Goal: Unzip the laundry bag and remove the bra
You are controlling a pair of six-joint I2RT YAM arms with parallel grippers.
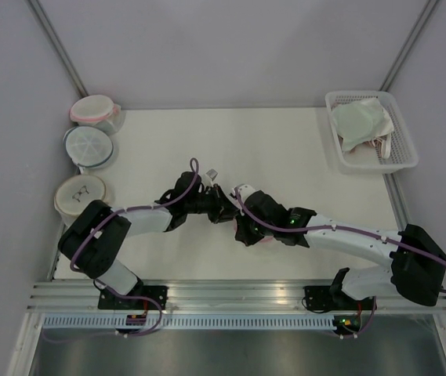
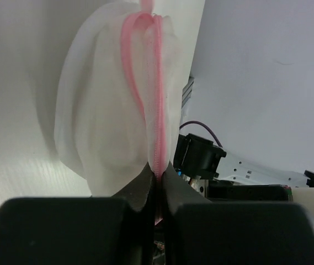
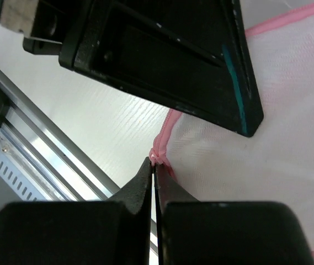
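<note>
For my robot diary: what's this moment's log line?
left claw: pinching round white mesh laundry bag at pink zipper rim | right claw: pinching rim

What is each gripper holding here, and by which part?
Both hold the laundry bag by its pink zipper rim: the left gripper pinches its near end, the right gripper a bunched spot at the bag's edge.

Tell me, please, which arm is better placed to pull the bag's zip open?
Probably the left: the left gripper is shut on the laundry bag's pink zip just where the parted sides meet. The right gripper is shut on the bag's edge, better suited to holding it steady.
</note>
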